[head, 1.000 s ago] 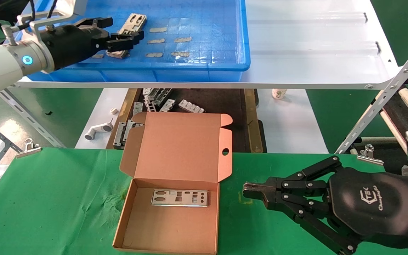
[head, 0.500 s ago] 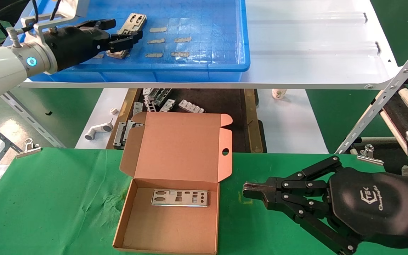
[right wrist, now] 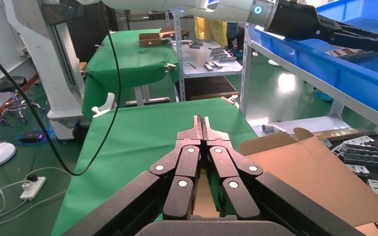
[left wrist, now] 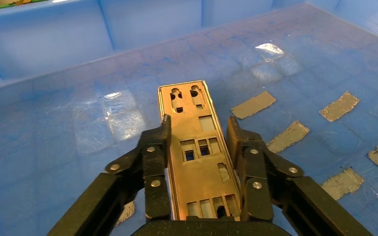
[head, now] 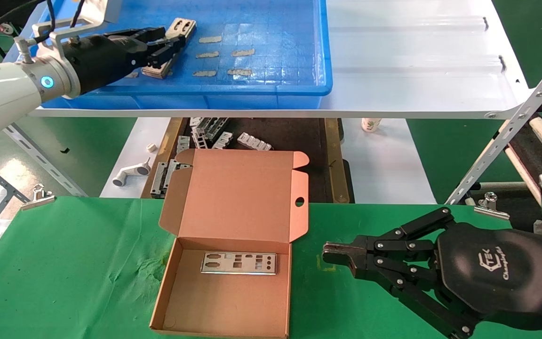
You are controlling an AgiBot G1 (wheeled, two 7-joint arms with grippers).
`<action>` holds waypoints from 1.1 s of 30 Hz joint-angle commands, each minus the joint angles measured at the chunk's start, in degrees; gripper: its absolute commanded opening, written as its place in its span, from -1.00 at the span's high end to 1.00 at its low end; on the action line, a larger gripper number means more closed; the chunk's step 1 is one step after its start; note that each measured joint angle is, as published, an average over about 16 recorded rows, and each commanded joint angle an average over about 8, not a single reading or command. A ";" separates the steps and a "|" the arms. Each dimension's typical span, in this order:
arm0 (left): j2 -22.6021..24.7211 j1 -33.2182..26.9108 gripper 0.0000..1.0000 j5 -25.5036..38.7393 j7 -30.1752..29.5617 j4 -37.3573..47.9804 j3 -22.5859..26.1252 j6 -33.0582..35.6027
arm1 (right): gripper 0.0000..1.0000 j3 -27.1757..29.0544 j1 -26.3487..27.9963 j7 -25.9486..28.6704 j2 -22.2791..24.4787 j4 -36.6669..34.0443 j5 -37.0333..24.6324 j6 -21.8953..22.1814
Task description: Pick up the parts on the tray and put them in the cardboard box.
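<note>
The left hand (left wrist: 198, 147) is down in the blue tray (head: 271, 87), its two fingers (left wrist: 156, 162) on either side of a thin silver plate (left wrist: 197, 147), still closing on that plate across its width. The plate runs straight out ahead of the hand, its far end with two slots pointing away from the wrist. A second plate (head: 238, 262) already lies flat in the open cardboard box (head: 224, 296), well away on the green worktop (head: 64, 273).

The plate looks light, stiff and smooth, a punched sheet with thin edges. Squeezed edge to edge it could slip or twist, so the firmest hold is probably near the middle of its length, roughly where the fingers sit now. It should not bend under its own weight.

Compared with a second ago, the left hand has narrowed from a wider gap but has not yet closed on the plate, and the plate's near end seems to have tipped slightly.

The right hand (right wrist: 203, 129) rests beside the box with its fingertips together, holding nothing.
</note>
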 commanded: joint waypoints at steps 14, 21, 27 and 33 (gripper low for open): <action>0.16 -0.57 1.00 -0.57 1.54 0.73 -0.44 -0.12 | 1.00 -0.04 0.01 -0.02 0.02 0.00 0.03 0.02; 0.13 -0.67 1.00 -1.30 2.42 0.65 -0.95 0.53 | 1.00 -0.05 0.01 -0.03 0.02 0.00 0.04 0.02; 0.14 -0.74 0.01 -1.64 3.27 0.78 -1.20 0.34 | 1.00 -0.07 0.02 -0.03 0.03 0.00 0.05 0.03; 0.39 -1.81 -1.00 -0.52 3.48 1.39 -0.43 -0.32 | 1.00 -0.08 0.02 -0.04 0.03 0.00 0.06 0.04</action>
